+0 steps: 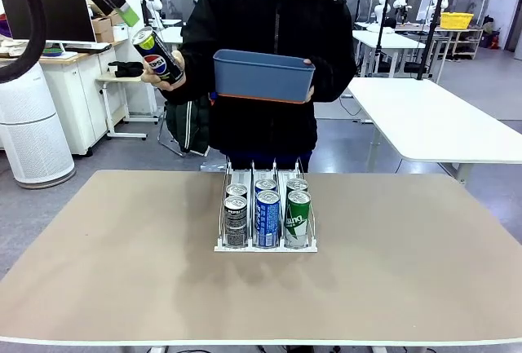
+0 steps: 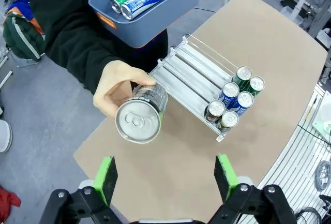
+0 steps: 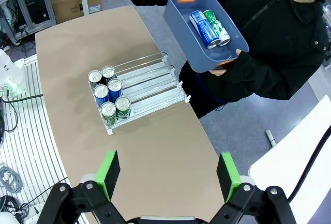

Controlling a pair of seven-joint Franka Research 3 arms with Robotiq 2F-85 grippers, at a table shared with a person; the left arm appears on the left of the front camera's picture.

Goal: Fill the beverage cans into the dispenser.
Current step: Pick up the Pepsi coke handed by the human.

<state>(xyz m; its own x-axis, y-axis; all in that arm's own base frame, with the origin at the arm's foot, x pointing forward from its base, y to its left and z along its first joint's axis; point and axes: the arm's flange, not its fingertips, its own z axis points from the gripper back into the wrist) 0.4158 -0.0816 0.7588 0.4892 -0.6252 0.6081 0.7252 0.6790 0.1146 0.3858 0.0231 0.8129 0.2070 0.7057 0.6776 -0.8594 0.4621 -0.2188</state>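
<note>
Rear dispenser [image 2: 194,71] lanes free (cans [image 2: 234,97] frontmost)

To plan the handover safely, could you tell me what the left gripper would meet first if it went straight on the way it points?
Most likely the black can that the person's hand holds out, silver top facing the open left gripper. It lies roughly in line between the fingers, though depth is unclear.

Open lab hall: rows of white worktables [image 1: 432,121], a desk monitor [image 1: 45,15], cardboard boxes [image 1: 102,28], grey floor [image 1: 122,157].
</note>
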